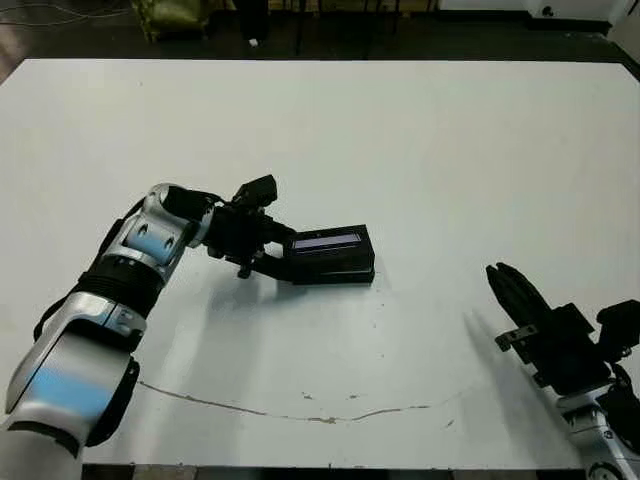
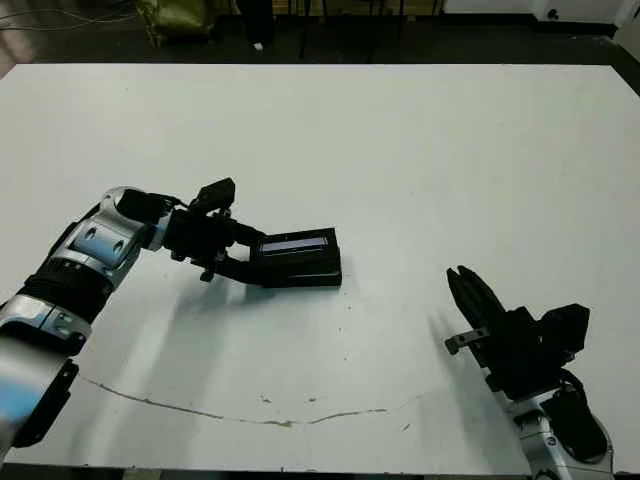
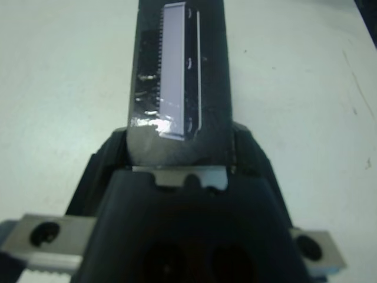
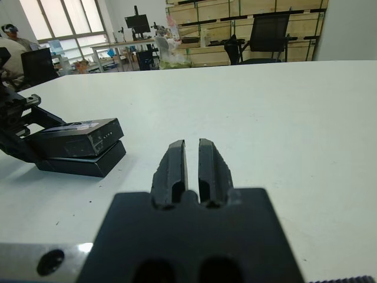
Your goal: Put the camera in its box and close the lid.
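A: Where's the lid (image 1: pixel 328 241)?
B: Mid-bench, sitting on its box (image 4: pixel 88 165), slightly askew. The left claw (image 1: pixel 283 256) grips the lid's end from the 9 o'clock side.
A: And the camera?
B: Can't see it.
A: The right claw (image 4: pixel 191 160)?
B: At 4 o'clock on the white bench (image 1: pixel 420 140), well apart from the box, fingers (image 4: pixel 175 165) nearly together, holding nothing.

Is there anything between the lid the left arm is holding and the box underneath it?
Nothing visible. The black rectangular lid with the pale shiny strip, held by the left gripper, sits skewed on top of the black-walled box, touching it. The camera is not visible, so it is unclear whether it is inside.
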`<state>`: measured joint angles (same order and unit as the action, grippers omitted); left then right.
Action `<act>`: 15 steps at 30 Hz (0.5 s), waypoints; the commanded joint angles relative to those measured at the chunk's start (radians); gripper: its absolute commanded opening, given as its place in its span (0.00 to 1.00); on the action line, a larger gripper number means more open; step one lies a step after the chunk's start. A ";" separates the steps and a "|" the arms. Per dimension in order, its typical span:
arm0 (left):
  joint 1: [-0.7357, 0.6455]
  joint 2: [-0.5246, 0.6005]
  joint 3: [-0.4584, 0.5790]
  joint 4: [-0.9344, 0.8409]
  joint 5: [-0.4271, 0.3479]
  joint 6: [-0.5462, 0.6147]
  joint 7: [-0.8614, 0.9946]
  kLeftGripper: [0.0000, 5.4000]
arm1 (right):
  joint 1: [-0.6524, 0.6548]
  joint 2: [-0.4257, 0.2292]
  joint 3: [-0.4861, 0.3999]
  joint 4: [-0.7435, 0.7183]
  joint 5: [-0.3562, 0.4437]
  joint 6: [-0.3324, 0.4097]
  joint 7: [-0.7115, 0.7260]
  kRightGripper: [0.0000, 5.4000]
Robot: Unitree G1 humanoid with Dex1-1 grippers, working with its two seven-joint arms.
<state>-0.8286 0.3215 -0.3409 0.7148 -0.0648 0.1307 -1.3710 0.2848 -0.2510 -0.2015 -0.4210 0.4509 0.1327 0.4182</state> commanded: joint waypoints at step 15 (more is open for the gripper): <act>0.005 0.005 -0.008 0.062 0.036 -0.016 -0.015 0.43 | 0.008 -0.014 -0.002 0.014 -0.020 0.014 -0.011 0.00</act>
<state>-0.8379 0.3192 -0.3347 0.7475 -0.0622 0.1083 -1.3842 0.2830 -0.2600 -0.2054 -0.4217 0.4391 0.1494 0.4061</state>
